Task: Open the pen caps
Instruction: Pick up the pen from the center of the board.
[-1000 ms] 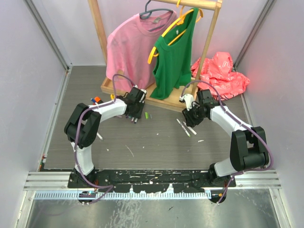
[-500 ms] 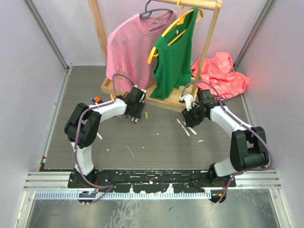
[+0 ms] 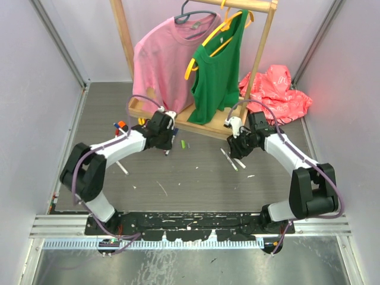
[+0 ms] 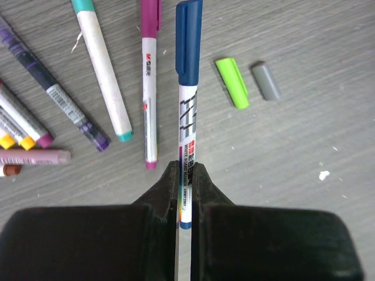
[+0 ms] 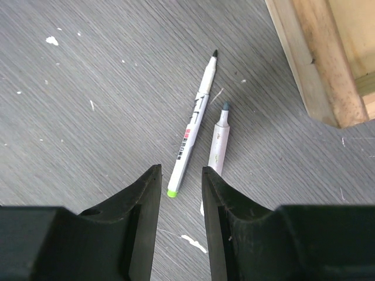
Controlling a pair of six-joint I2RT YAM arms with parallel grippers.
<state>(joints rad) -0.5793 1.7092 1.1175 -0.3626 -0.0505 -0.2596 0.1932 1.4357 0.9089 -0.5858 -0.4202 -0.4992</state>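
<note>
My left gripper (image 4: 186, 175) is shut on the lower barrel of a white marker (image 4: 186, 129) whose blue pen cap (image 4: 188, 41) is still on and points away from me. A loose green cap (image 4: 232, 83) and a loose grey cap (image 4: 266, 81) lie to its right. In the top view the left gripper (image 3: 165, 146) sits beside the green cap (image 3: 184, 144). My right gripper (image 5: 180, 175) stands open and holds nothing, just above two uncapped markers (image 5: 193, 132) (image 5: 218, 143) on the floor.
Several capped markers (image 4: 102, 67) lie left of the held one, with more at the far left (image 3: 122, 126). The wooden rack base (image 3: 178, 116) (image 5: 319, 58) with a pink shirt and a green top stands just behind both grippers. A red bag (image 3: 276, 89) lies back right.
The left gripper has closed on the blue-capped marker, and the left arm's elbow has swung out to the left. The right arm has not moved.
</note>
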